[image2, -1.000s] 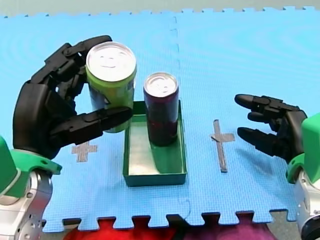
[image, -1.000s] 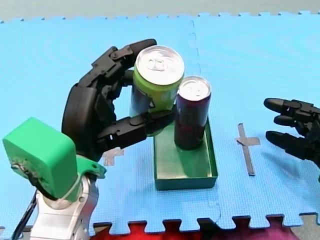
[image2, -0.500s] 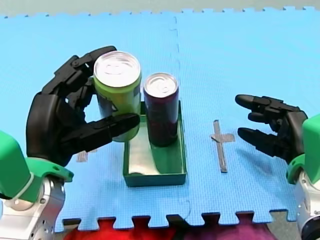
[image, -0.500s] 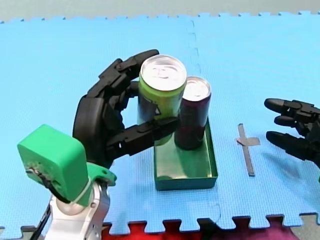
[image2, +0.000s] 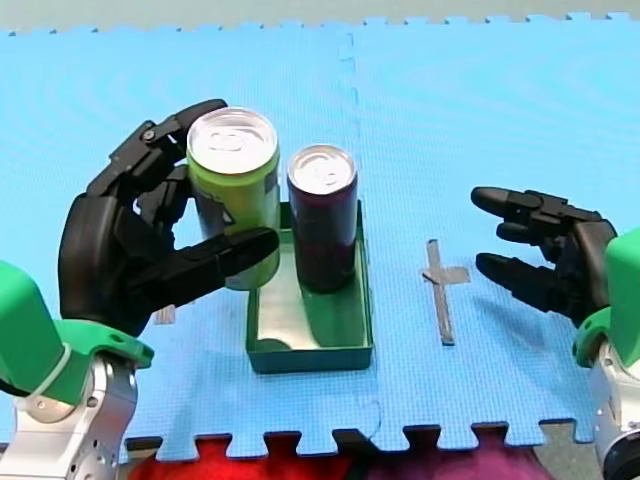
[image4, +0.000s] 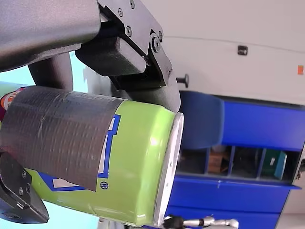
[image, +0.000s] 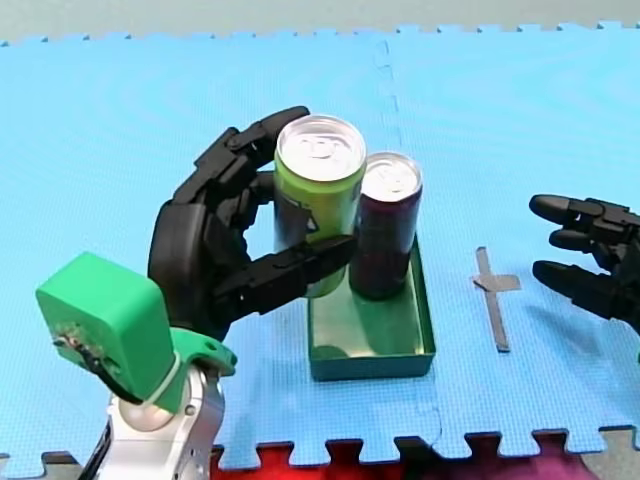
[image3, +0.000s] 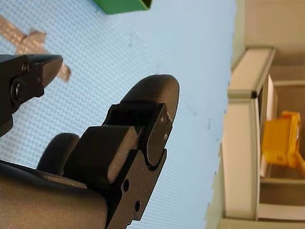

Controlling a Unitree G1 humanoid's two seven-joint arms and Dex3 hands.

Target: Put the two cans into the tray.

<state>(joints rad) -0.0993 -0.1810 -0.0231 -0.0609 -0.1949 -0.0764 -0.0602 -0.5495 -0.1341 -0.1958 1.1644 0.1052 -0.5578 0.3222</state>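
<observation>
Green can (image: 318, 205) upright, gripped by left hand (image: 215, 250), right hand (image: 590, 265) empty near tape (image: 492, 300)

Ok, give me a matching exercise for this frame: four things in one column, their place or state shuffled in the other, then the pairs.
1. green can
2. dark red can
3. right hand
4. grey tape mark

A. stands upright in the tray
B. stuck flat on the mat, to the right of the tray
C. gripped by the left hand
D. holds nothing, at the mat's right side

Pairs: 1-C, 2-A, 3-D, 4-B.
</observation>
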